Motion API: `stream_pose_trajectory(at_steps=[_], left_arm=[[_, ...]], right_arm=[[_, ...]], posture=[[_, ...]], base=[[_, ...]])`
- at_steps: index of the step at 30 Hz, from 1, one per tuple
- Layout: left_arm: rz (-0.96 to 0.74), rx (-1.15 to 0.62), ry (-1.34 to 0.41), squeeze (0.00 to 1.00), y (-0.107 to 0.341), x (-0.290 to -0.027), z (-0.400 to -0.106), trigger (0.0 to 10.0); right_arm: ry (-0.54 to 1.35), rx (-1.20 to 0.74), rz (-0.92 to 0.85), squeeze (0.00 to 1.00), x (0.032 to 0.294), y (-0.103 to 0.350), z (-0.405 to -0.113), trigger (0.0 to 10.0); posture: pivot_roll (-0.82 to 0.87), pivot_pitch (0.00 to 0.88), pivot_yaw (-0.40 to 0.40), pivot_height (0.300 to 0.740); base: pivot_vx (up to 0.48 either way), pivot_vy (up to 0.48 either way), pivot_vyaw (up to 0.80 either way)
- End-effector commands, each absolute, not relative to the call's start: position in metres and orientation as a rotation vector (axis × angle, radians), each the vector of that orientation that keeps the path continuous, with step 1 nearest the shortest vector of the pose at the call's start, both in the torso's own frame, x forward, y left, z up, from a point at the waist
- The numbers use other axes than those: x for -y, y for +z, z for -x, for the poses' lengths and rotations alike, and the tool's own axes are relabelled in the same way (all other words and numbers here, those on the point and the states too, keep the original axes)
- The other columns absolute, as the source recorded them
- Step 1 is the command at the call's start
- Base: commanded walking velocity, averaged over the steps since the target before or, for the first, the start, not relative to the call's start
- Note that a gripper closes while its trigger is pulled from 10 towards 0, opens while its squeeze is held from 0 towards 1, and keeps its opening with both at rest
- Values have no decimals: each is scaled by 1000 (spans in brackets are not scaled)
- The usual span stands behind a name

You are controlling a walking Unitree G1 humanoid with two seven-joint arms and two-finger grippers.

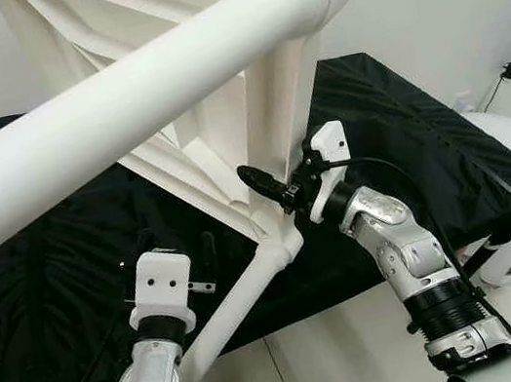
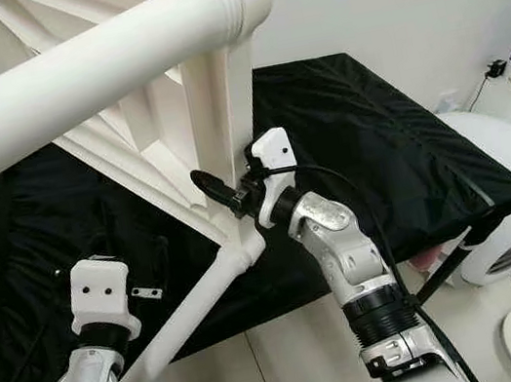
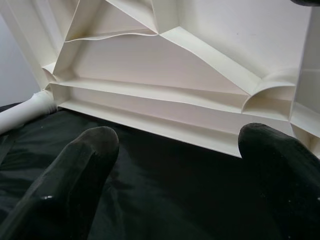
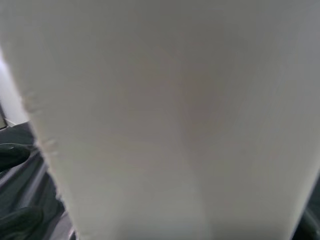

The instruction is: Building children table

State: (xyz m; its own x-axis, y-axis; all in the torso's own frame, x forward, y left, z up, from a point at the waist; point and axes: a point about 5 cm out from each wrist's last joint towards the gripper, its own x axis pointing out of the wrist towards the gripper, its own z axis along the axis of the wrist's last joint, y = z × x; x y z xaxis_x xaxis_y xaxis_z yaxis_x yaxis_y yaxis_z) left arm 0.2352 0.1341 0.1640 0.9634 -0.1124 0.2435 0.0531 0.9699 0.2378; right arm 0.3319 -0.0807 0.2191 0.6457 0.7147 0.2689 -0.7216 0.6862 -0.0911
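Nearest the camera, one white table leg (image 1: pixel 122 106) sweeps across the top of the head views, its long axis running from the robot's near left up to a socket at the upper right. Below it the left pincer (image 1: pixel 177 262) hovers over the near edge of the black-draped surface (image 1: pixel 446 147), fingers (image 3: pixel 75 170) spread and holding nothing, pointed at the ribbed underside of the tabletop (image 3: pixel 165 65), which stands tilted on its edge on the surface. Just beside that pincer a second leg (image 1: pixel 241 302) slants from the tabletop's low corner socket down past the near edge towards the robot. Further in, the right pincer (image 1: pixel 270 186) is at the upright rib above that corner; it looks clamped on it, though the grip itself I cannot tell for sure. Judging by this, the left arm is nearer the slanting leg, which lies to its right
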Motion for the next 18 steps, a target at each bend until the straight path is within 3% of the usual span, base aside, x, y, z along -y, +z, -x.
stream_pose_trajectory(at_steps=[1,8,18], left_arm=[[-206,280,-2,0,166,-133,-233,10000],[-207,279,-62,0,166,-128,-239,10000],[-199,285,-122,0,167,-121,-245,10000]], right_arm=[[762,289,-33,0,86,219,-336,10000],[511,364,-113,0,121,228,-337,10000],[327,414,-78,0,153,232,-328,10000]], posture=[[51,37,-104,740],[2,27,-53,740],[-57,26,-12,740]], base=[[0,0,0],[0,0,0],[0,0,0]])
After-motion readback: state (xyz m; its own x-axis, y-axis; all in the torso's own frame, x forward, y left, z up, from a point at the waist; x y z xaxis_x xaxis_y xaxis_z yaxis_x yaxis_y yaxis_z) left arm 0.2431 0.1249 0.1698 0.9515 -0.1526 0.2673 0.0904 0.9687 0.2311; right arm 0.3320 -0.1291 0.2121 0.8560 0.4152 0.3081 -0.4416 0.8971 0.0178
